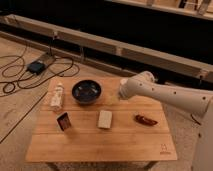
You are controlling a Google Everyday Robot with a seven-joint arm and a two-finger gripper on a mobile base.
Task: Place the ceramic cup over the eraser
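The eraser, a small dark block with a reddish face, stands on the wooden table at front left. The ceramic cup is hidden behind the end of my white arm near the table's far edge. My gripper is at that spot, right of the dark bowl, and stands open. Whether it touches the cup I cannot tell.
A dark round bowl sits at back centre. A pale flat pad lies mid-table, with a reddish-brown object to its right. A white bottle-like thing lies at the left edge. Cables and a small box lie on the floor.
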